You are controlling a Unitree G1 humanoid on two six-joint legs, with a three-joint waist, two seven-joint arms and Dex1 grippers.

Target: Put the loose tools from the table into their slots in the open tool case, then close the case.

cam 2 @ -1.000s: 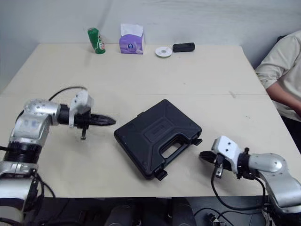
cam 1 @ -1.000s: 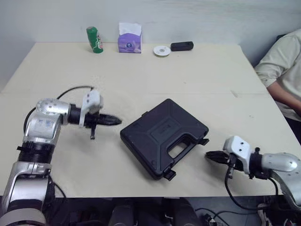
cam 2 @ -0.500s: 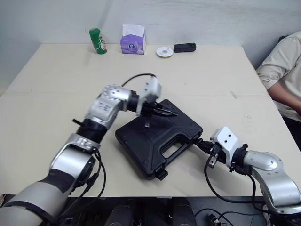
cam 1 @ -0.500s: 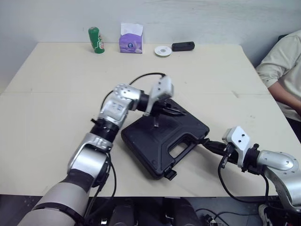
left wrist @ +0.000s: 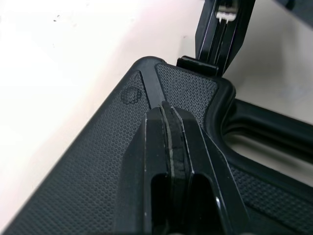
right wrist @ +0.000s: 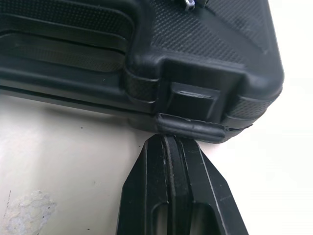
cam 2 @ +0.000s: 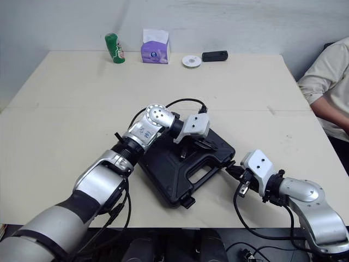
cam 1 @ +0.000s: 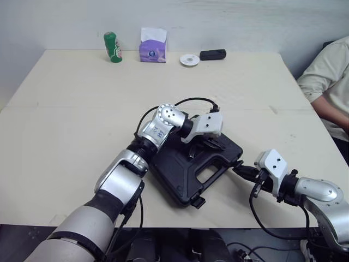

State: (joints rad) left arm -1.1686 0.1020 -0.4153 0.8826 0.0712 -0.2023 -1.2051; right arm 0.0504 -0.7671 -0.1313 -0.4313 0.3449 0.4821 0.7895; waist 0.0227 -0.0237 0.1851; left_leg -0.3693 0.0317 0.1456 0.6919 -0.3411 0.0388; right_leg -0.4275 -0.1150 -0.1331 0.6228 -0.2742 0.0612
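Both hands (cam 1: 220, 146) (cam 1: 240, 170) against tool case (cam 1: 174, 174)

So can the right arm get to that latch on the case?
Probably yes. The right tool, shut, sits right at the latch on the case edge, nothing between. The left tool is on the lid, out of the way.

Green can (cam 1: 112, 47), tissue box (cam 1: 152, 52), white disc (cam 1: 189, 59) and perhaps a remote (cam 1: 212, 54) sit far back.
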